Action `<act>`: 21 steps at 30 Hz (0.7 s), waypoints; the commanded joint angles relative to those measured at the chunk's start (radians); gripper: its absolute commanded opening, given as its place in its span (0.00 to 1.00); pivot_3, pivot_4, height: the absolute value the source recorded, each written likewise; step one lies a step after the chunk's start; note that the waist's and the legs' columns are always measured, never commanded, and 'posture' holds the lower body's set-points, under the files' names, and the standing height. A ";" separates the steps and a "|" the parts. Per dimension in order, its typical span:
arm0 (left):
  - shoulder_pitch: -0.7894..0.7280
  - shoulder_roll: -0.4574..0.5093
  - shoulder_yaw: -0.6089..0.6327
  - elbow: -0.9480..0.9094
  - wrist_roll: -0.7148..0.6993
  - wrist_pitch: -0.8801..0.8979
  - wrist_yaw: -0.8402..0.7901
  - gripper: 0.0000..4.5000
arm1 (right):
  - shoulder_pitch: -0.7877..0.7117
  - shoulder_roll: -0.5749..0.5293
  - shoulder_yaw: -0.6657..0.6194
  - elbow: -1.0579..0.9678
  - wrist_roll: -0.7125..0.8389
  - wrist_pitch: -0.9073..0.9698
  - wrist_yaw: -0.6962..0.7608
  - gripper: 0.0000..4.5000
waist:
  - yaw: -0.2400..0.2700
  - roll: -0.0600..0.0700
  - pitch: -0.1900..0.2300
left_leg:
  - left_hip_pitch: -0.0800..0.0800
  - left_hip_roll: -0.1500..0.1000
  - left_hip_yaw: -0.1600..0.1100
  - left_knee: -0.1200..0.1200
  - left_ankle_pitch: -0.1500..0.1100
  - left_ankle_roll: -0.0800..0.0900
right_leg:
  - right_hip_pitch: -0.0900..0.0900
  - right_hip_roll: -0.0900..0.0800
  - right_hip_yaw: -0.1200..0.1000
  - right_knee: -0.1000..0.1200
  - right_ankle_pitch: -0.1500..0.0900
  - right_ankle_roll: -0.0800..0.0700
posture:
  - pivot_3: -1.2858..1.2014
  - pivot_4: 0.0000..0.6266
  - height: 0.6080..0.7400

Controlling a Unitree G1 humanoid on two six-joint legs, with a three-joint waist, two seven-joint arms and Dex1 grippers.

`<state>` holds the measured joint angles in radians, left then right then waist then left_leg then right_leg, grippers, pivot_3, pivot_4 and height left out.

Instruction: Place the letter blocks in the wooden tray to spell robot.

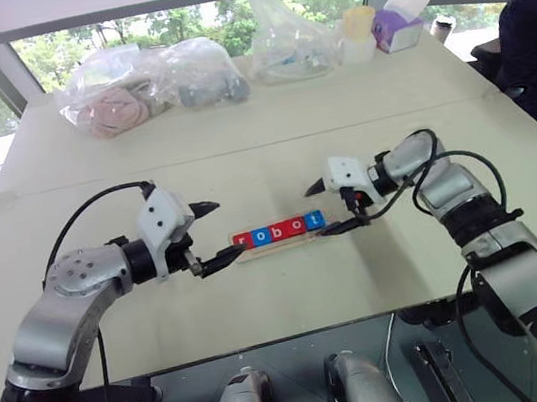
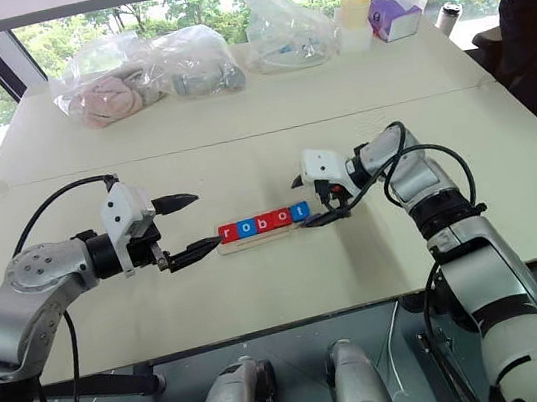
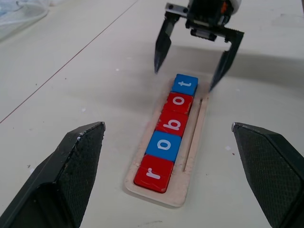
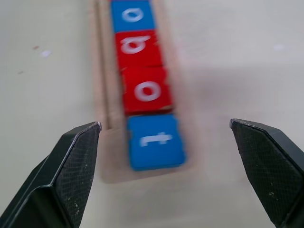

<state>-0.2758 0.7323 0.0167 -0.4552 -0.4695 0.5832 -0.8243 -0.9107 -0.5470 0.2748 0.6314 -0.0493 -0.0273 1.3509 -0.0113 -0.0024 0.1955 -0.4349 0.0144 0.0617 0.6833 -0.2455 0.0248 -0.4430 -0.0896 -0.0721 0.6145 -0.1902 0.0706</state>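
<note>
Now the right claw [image 1: 334, 206] stands wide apart and empty, its tips either side of the blue t block [image 4: 156, 140] without touching it, judged as a release with that tile seated at the tray's [image 3: 194, 142] near end. Outward lie the other blocks: o [image 3: 178, 101], b [image 3: 172, 123], o [image 3: 164, 145], r [image 3: 154, 173], reading robot, so the word looks done. Beyond the r end the left claw [image 1: 215, 234] hangs wide apart, empty, just off the tray on the bench [image 1: 241, 154].

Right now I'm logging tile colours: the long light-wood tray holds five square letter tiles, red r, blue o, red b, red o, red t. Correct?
Not quite: the t tile is blue, as the right wrist view shows. The rest of the row in the long light-wood tray stands as you said.
</note>
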 commanded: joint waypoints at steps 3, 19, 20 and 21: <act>-0.004 0.001 0.018 -0.033 -0.013 -0.006 0.002 1.00 | -0.029 -0.044 -0.046 0.007 -0.009 -0.038 -0.069 0.99 | 0.001 0.000 0.000 | 0.000 0.000 0.000 0.000 0.000 0.000 | 0.000 0.000 0.000 0.000 0.000 0.000 | 0.52 0.24 0.89; -0.011 0.005 0.017 -0.029 -0.012 -0.008 -0.010 1.00 | -0.020 -0.027 -0.019 0.095 -0.049 -0.125 -0.146 0.99 | -0.001 0.000 0.000 | 0.000 0.000 0.001 0.000 0.000 0.000 | 0.000 0.000 0.000 0.000 0.000 0.000 | 0.52 0.24 0.89; -0.011 0.005 0.018 -0.029 -0.013 -0.006 -0.010 1.00 | -0.021 -0.023 -0.017 0.095 -0.049 -0.125 -0.144 0.99 | -0.001 0.000 0.000 | 0.000 0.000 0.001 0.000 0.000 0.000 | 0.000 0.000 0.000 0.000 0.000 0.000 | 0.52 0.24 0.89; -0.011 0.005 0.019 -0.030 -0.013 -0.005 -0.009 1.00 | -0.021 -0.020 -0.016 0.094 -0.050 -0.125 -0.142 0.99 | -0.001 0.000 0.000 | 0.000 0.000 0.001 0.000 0.000 0.000 | 0.000 0.000 0.000 0.000 0.000 0.000 | 0.52 0.24 0.89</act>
<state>-0.2781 0.7323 0.0163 -0.4550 -0.4692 0.5828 -0.8324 -0.9149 -0.5674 0.2665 0.7324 -0.1015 -0.1387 1.2111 -0.0122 -0.0024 0.1955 -0.4349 0.0144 0.0623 0.6831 -0.2455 0.0248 -0.4430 -0.0895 -0.0717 0.6144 -0.1902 0.0706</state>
